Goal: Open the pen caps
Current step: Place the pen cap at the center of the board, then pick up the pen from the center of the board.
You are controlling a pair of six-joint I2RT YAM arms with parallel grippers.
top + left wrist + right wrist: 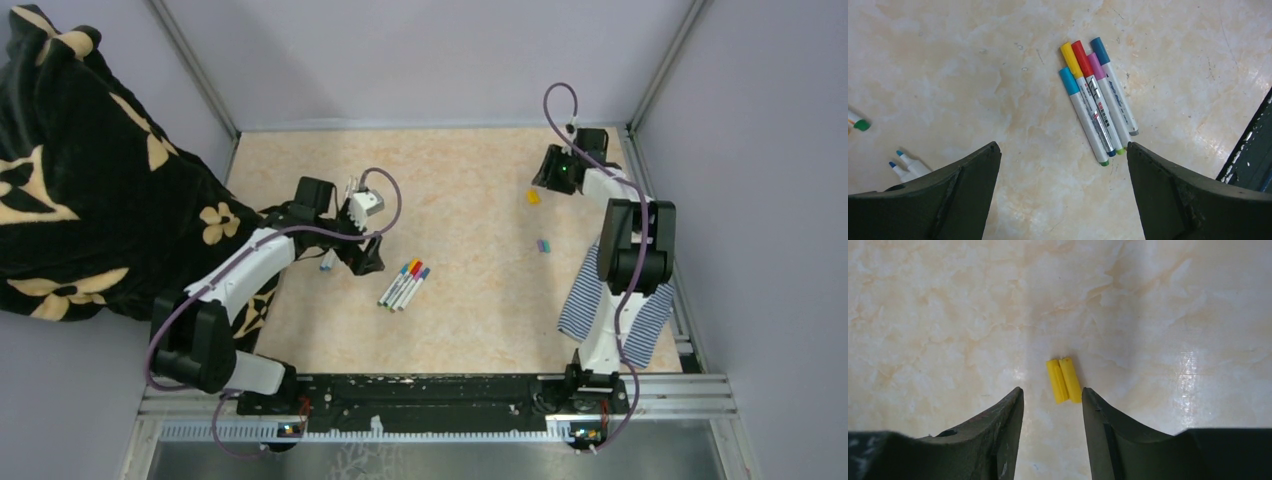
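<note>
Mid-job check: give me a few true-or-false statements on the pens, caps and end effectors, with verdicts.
1. Five capped pens lie bunched together. True.
2. The left end effector holds a pen. False: it is open and empty.
3. Two yellow caps lie side by side. True.
4. The right end effector clamps those caps. False: its jaws are parted and the caps lie loose.
5. The striped cloth lies at the table's left edge. False: it lies at the right edge.

- Five capped pens (1098, 100) are lying bunched right of centre.
- Left gripper (1063, 147) is gaping wide at bottom.
- Two seemingly uncapped pens (907, 166) are lying lower left.
</note>
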